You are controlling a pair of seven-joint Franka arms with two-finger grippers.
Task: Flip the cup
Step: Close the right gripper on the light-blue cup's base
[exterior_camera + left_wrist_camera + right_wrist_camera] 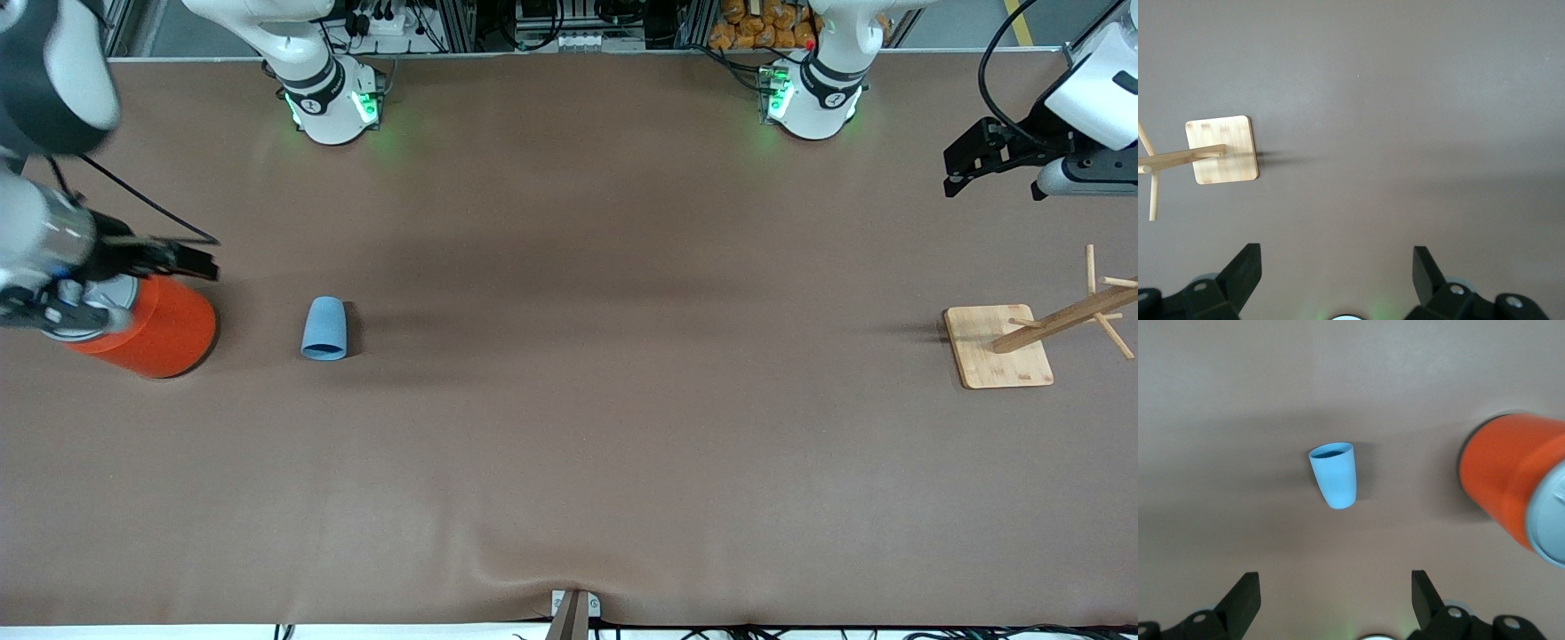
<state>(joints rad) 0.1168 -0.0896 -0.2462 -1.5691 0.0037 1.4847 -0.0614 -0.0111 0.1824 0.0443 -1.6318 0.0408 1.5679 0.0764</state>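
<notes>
The light-blue cup [324, 328] lies on its side on the brown table, wide mouth end nearer the front camera, beside the orange can. In the right wrist view the cup [1334, 476] shows a sliver of dark blue inside at its mouth. My right gripper [200, 256] hangs open and empty in the air above the orange can, toward the right arm's end of the table; its fingers [1245, 590] stand wide apart, well clear of the cup. My left gripper [958, 173] waits open and empty in the air at the left arm's end; its fingers [1245, 267] are spread.
A big orange can [164, 333] with a grey lid stands beside the cup, partly under my right arm; it also shows in the right wrist view [1501, 473]. A wooden peg rack on a square base [996, 347] stands at the left arm's end, and shows in the left wrist view [1223, 148].
</notes>
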